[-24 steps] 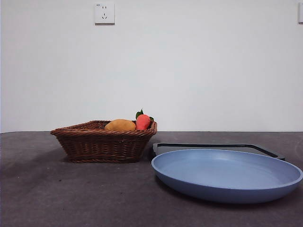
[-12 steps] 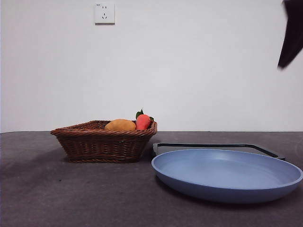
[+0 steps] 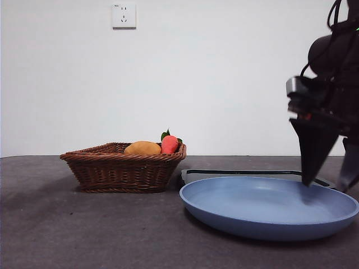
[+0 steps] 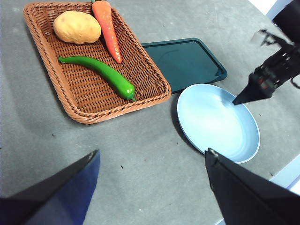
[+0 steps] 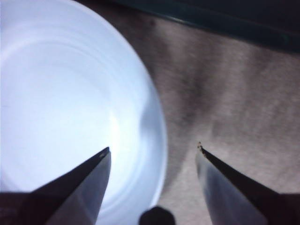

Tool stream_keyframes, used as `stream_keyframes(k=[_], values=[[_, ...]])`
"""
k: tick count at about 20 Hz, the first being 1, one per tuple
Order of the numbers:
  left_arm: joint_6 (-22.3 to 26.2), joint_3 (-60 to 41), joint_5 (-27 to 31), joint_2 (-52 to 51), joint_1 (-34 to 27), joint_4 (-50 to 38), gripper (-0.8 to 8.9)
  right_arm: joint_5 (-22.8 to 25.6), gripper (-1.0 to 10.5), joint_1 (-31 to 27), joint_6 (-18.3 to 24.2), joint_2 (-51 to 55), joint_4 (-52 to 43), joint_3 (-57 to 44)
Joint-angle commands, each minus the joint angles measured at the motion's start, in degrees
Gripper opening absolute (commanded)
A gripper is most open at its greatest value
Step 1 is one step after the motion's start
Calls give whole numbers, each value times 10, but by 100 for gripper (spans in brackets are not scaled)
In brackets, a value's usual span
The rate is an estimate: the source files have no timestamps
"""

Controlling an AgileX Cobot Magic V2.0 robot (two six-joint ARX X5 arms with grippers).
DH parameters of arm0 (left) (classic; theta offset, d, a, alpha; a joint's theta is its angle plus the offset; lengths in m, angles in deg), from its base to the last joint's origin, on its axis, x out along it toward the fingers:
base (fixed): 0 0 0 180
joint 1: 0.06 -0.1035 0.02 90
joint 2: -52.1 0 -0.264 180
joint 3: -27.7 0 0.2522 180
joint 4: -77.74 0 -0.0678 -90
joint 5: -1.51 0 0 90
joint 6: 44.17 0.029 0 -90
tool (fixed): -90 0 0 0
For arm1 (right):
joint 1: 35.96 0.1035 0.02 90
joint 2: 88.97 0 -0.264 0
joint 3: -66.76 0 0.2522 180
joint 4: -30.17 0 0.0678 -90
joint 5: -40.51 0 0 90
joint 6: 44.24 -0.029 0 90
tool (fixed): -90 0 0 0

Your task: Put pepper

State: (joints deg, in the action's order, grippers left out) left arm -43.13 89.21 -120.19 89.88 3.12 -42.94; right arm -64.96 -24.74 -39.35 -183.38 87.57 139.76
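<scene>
Right gripper (image 3: 325, 185) poised with jaws spread astride the rim of the round pale-blue plate (image 3: 235, 221); left gripper (image 4: 152, 161) held high above the table, jaws likewise parted and empty.

The glossy dark-green elongated pepper (image 4: 98, 74) lay flat on the floor of the brown woven wicker basket (image 4: 154, 93), which stood beside the plate. In the same basket, a rounded yellow-tan potato (image 4: 77, 27) sat at the end farthest from the plate, and an orange carrot (image 4: 108, 29) lay just beside it, near the pepper's thicker end. A dark-green rectangular tray (image 4: 185, 61) rested behind the plate, next to the basket. One jaw of the right gripper hung over the plate's interior, the other over the grey table surface (image 5: 225, 108) outside its edge. Neither gripper was touching the pepper.
</scene>
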Motion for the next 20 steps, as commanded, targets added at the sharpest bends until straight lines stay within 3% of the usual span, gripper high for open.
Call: stream_keyframes(k=[1,5,8,11,18,20], values=[[0,7,-2,2,2,-5,391,8,298,3,9,-17,-4,9],[0,7,-1,2,2,-10,391,4,180,7,9,-30,-3,9],[0,7,-1,2,2,-10,391,4,158,13,10,-51,1,9],[0,7,0,3,2,-10,391,4,7,13,9,-44,-3,9],[-49,21,4,42,19,-57,389,4,5,8,-27,63,8,9],[-58,50,38,89,45,-67,389,4,5,0,-30,113,24,9]])
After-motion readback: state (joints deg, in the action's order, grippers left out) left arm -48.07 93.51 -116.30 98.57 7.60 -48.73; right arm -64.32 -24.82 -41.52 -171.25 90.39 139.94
